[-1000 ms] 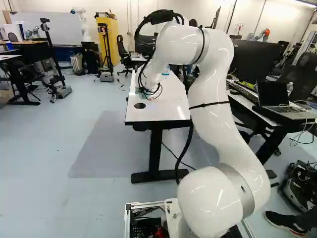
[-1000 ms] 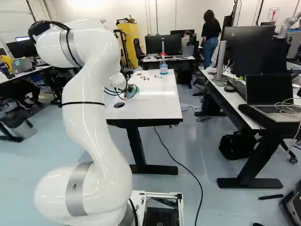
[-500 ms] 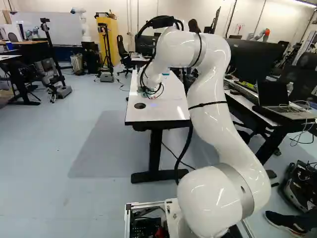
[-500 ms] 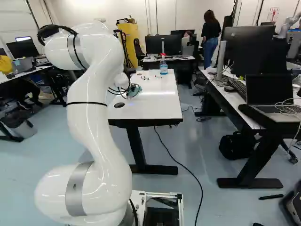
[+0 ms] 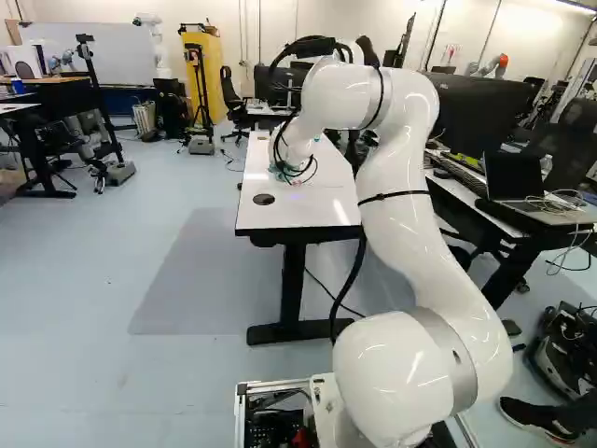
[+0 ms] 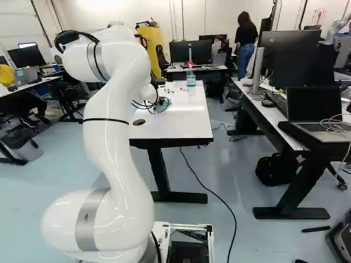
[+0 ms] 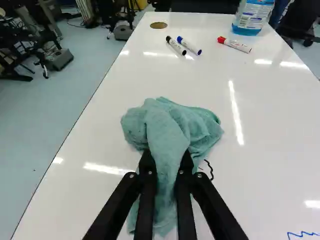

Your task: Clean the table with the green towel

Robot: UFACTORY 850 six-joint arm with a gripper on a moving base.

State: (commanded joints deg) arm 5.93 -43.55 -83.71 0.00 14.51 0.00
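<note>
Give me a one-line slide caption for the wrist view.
Gripper pinching a green towel on a white table, pen marks beside it, three markers ahead.

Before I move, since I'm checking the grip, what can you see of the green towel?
The green towel is a blue-green cloth, soft-looking, crumpled into loose folds. A raised ridge is pinched between the black fingers; ahead of them it spreads in a rounded bunch on the white tabletop, and more cloth trails back beneath them. A black squiggle shows beside its edge. Its underside is hidden.
</note>
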